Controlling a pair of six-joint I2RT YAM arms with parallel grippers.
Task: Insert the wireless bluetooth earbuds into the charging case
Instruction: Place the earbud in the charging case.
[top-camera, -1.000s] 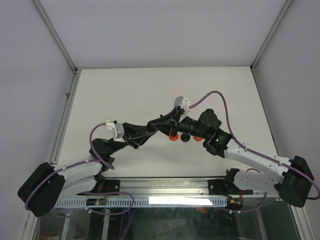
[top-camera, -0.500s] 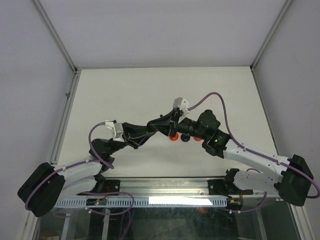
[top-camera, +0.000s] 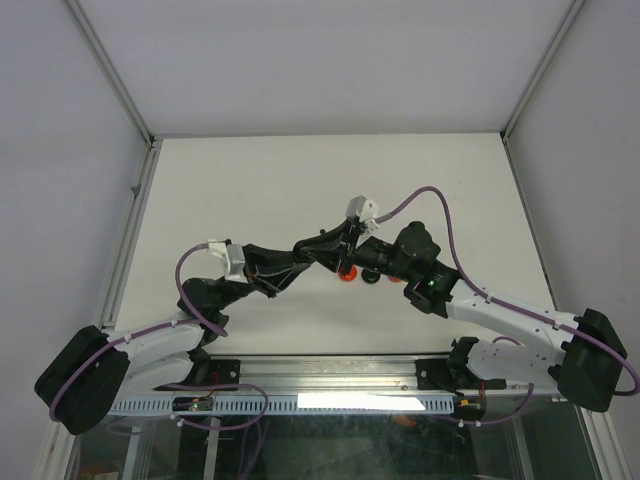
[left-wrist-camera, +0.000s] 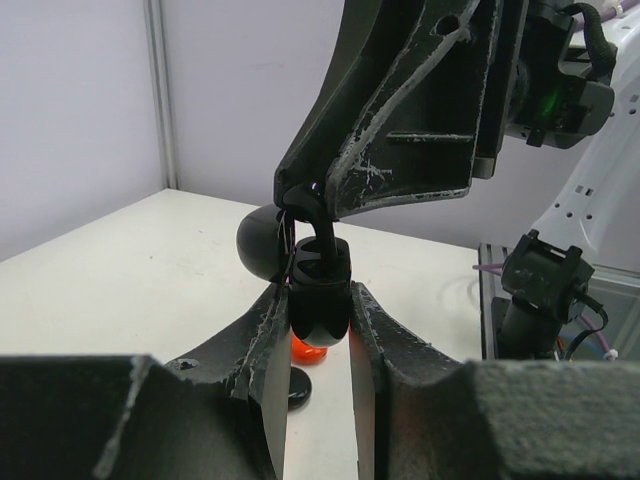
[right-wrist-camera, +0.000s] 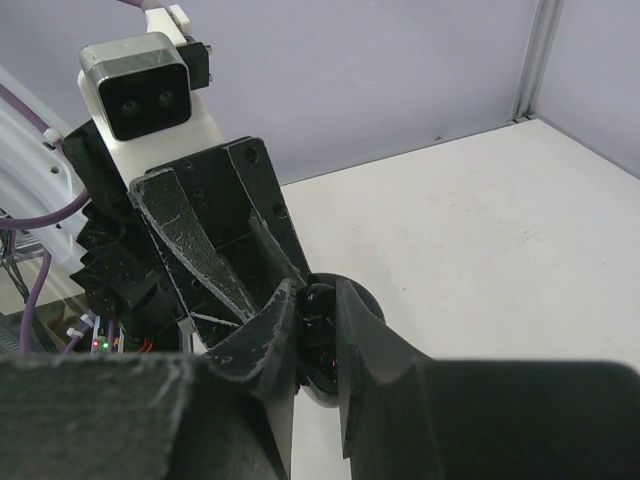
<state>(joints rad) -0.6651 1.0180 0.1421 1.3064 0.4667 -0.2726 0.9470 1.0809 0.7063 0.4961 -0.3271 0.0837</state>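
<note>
A small black charging case (left-wrist-camera: 320, 305) hangs above the table, and my left gripper (left-wrist-camera: 318, 296) is shut on its sides. Its domed lid (left-wrist-camera: 262, 245) stands open to the left. From above, my right gripper (left-wrist-camera: 305, 200) is shut on a curved black earbud (left-wrist-camera: 322, 238) whose lower end sits at the case's mouth. In the right wrist view the right gripper (right-wrist-camera: 315, 292) pinches that dark piece, with the round case (right-wrist-camera: 362, 302) just behind. In the top view both grippers (top-camera: 348, 256) meet at the table's middle. The other earbuds cannot be picked out.
Under the case a red rounded piece (left-wrist-camera: 306, 353) and a black disc (left-wrist-camera: 295, 388) lie on the white table (top-camera: 260, 190). The top view shows red pieces (top-camera: 347, 276) and a black one (top-camera: 370, 277) beside the grippers. The right arm's purple cable (top-camera: 440, 205) arcs above.
The right arm has edged slightly to the left. Both grips look unchanged.
</note>
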